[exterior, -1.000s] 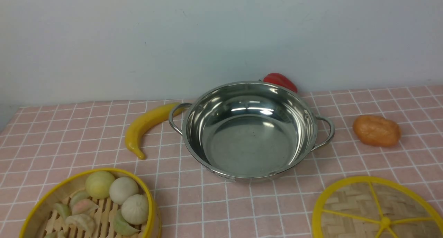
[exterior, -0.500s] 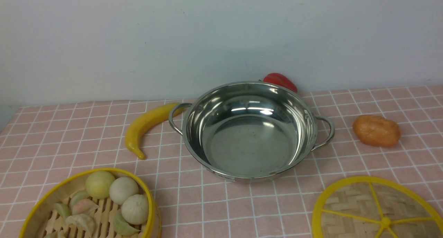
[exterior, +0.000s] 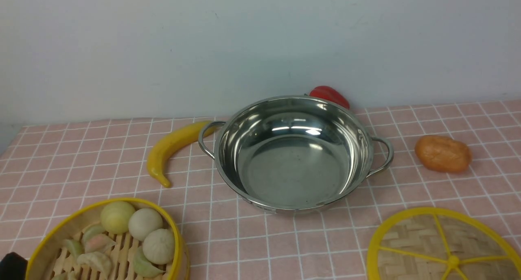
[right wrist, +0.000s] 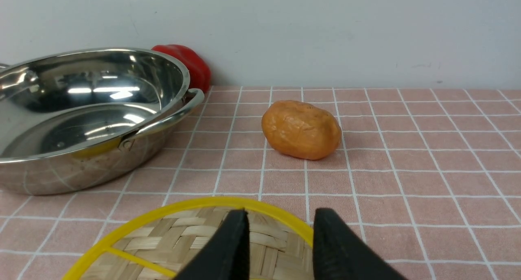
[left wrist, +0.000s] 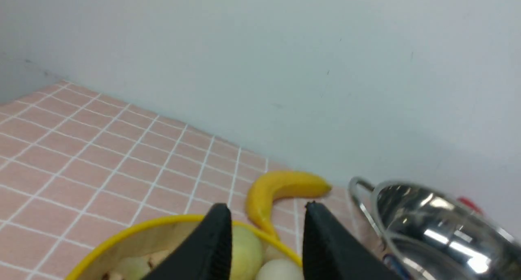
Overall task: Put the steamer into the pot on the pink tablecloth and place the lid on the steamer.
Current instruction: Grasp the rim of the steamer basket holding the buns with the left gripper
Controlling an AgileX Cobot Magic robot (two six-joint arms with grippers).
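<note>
Two pincers gape empty: left pincer (left wrist: pixel 266 211) over the steamer (exterior: pixel 67 230) at the front view's lower left, right pincer (right wrist: pixel 281 215) over the lid (exterior: pixel 415 239) at lower right. Centre frame, the pot (exterior: pixel 293 170) stands on the pink tablecloth (exterior: pixel 81 170).

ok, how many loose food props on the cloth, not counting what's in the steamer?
3: banana left of the pot, red pepper behind it, partly hidden, orange lump to its right. More could sit behind the pot.
</note>
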